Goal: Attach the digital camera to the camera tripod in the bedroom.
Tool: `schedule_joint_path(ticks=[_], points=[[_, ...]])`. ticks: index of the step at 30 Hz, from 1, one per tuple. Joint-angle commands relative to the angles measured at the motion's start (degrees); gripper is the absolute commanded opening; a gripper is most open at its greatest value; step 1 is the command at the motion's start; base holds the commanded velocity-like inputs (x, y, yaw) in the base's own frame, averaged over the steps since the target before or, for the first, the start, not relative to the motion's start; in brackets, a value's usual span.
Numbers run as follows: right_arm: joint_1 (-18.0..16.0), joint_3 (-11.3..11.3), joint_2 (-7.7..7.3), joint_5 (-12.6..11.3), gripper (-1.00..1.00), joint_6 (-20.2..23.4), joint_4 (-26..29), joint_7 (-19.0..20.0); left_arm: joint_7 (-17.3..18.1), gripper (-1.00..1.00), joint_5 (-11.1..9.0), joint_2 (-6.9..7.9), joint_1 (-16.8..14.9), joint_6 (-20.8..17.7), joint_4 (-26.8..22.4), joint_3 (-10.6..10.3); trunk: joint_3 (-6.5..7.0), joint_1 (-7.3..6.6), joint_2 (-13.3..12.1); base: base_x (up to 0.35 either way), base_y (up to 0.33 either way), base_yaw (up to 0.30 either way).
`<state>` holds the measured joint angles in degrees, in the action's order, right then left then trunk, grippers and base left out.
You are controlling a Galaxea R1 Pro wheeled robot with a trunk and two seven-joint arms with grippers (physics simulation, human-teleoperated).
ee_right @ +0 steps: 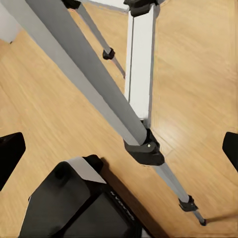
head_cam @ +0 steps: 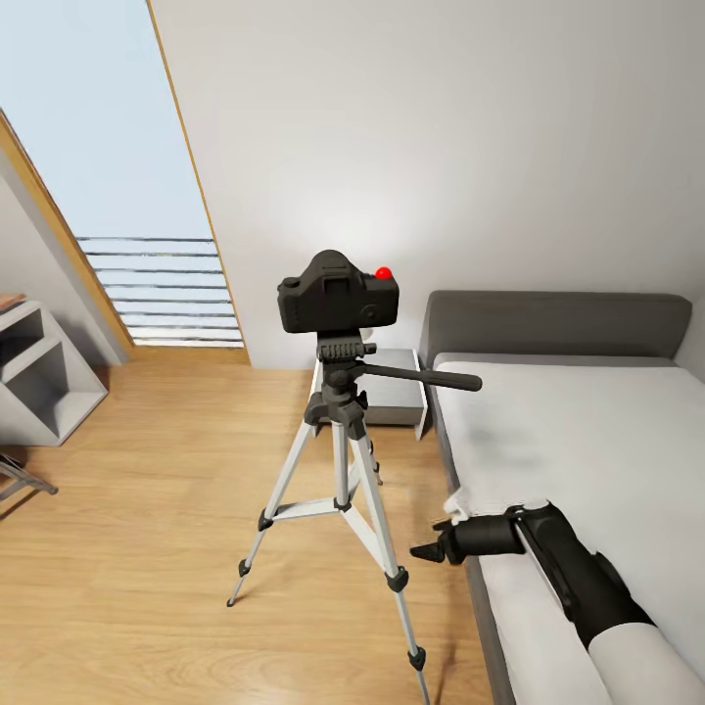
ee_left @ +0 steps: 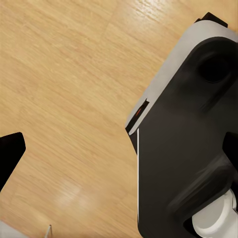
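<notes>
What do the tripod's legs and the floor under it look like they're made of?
The camera tripod legs look like brushed silver metal, pale with a soft sheen, joined by matte black plastic-looking collars. The floor looks like light varnished wood: plank seams, grain and faint glare.

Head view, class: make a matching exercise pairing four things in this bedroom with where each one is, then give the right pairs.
Things:
1. digital camera
2. camera tripod
3. right end effector
4. nightstand

Places:
A. against the wall, beside the bed's headboard
B. standing on the wood floor, next to the bed
C. on top of the tripod's head
D. low over the bed's edge, near a tripod leg

Pairs: 1-C, 2-B, 3-D, 4-A
</notes>
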<state>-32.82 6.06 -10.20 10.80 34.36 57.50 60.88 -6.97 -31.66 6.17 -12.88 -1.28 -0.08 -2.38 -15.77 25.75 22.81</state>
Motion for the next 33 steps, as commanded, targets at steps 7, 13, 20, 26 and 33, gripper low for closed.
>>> schedule_joint_path(ticks=[7, 13, 20, 26, 33], points=[[-0.05, -0.33, -1.87, 0.25, 1.0, 0.43, -3.82, -2.17, -0.15, 1.0, -0.21, -0.02, -0.04, 0.01, -0.01, -0.26, -0.1, 0.03, 0.11, 0.0, 0.0, 0.0], [-0.05, -0.48, -3.39, 0.08, 1.0, 0.47, -7.4, -4.8, -0.15, 1.0, -0.02, -0.32, -0.04, 0.04, -0.02, -0.26, -0.1, 0.03, 0.11, 0.0, 0.0, 0.0], [-0.05, -2.51, -4.36, -0.02, 1.0, 0.33, -10.75, -6.73, -0.15, 1.0, 0.32, -0.79, -0.04, 0.63, -0.03, -0.26, -0.1, 0.03, 0.11, 0.0, 0.0, 0.0], [-0.05, -8.15, -4.78, 0.09, 1.0, 0.14, -13.76, -7.02, -0.15, 1.0, 0.22, -1.14, -0.04, 1.9, -0.01, -0.25, -0.1, 0.03, 0.11, 0.0, 0.0, 0.0], [-0.05, -11.55, -6.22, 0.17, 1.0, 0.08, -17.22, -7.56, -0.15, 1.0, 0.2, -1.18, -0.04, 2.12, -0.01, -0.25, -0.1, 0.03, 0.11, 0.0, 0.0, 0.0]])
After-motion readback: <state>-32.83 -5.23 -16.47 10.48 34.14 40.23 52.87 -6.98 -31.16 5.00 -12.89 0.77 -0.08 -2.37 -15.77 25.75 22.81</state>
